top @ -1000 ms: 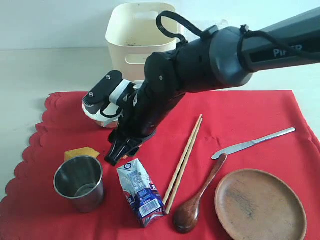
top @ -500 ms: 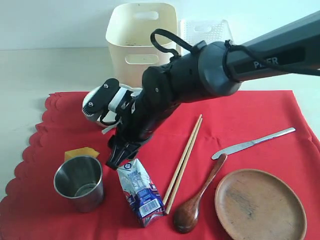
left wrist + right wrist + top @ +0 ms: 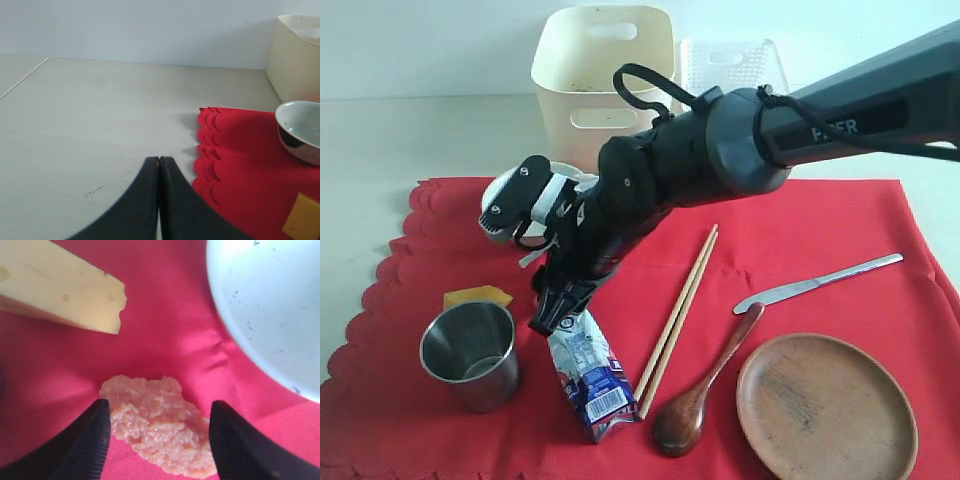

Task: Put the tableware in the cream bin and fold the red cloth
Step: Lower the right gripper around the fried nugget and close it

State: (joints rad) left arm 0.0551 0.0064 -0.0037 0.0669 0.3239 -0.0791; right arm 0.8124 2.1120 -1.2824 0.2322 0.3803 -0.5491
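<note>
My right gripper (image 3: 550, 315) reaches across to the left part of the red cloth (image 3: 800, 220), open, its fingers (image 3: 90, 435) on either side of a pinkish food piece (image 3: 160, 425) without touching it. The white speckled bowl (image 3: 500, 215) is half hidden behind the wrist. On the cloth lie the steel cup (image 3: 470, 352), chopsticks (image 3: 677, 305), knife (image 3: 820, 283), dark spoon (image 3: 705, 385) and brown plate (image 3: 825, 405). The cream bin (image 3: 605, 80) stands behind the cloth. My left gripper (image 3: 159, 160) is shut and empty over bare table, left of the cloth's scalloped edge (image 3: 205, 150).
A white lattice basket (image 3: 730, 65) stands to the right of the cream bin. A milk carton (image 3: 588, 375) lies by the cup, and a cheese wedge (image 3: 475, 296) lies behind the cup. The right arm stretches over the middle of the cloth.
The right arm has shifted left and a little lower, uncovering the lattice basket. The cloth and the things on it have slid slightly to the left.
</note>
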